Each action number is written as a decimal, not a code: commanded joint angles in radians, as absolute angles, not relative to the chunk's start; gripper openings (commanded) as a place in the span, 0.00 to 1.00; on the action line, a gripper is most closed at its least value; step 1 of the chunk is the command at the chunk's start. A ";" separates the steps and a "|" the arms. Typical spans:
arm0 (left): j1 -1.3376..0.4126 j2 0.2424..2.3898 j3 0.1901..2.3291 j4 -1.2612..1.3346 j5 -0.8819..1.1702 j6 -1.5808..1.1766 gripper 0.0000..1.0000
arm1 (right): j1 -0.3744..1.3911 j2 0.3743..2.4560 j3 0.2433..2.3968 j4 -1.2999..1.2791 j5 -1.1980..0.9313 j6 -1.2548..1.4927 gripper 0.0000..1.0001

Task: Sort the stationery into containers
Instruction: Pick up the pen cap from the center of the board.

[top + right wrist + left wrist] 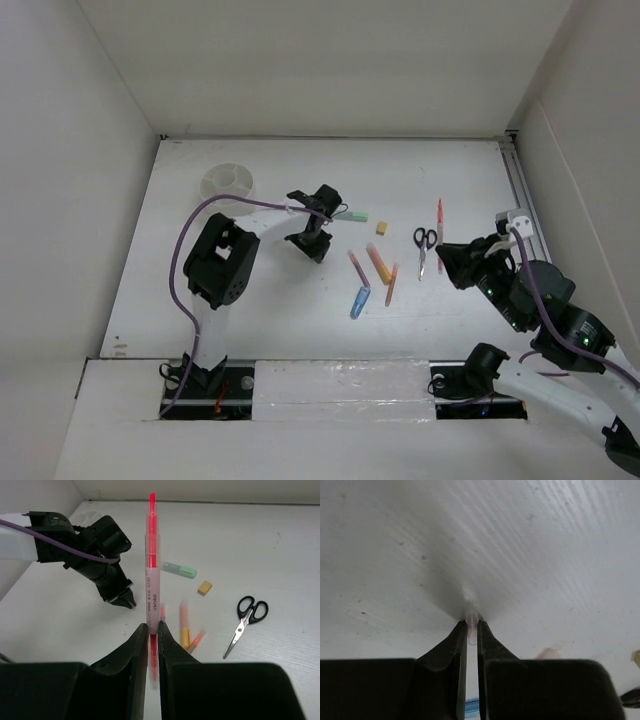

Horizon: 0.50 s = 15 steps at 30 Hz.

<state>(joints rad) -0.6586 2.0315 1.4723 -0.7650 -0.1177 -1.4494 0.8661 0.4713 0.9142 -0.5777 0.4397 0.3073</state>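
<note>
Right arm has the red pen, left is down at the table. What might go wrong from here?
The right gripper holds the red pen near its middle, both ends jutting past the fingertips; it may pivot or slip in transit.
The white tub sits far left, beyond the left gripper; reaching it risks an arm collision.
The left gripper pinches a small pale item only at its fingertips; it may drop.
</note>
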 commanded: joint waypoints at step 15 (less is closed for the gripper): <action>-0.464 1.303 1.220 -0.121 0.212 -0.626 0.00 | 0.876 0.554 0.605 0.033 -0.139 0.377 0.00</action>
<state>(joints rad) -0.5571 1.4471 1.2854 -0.2817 0.0235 -0.8097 0.8661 0.5678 0.6506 -0.2550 0.0257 0.3149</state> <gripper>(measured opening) 0.040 0.156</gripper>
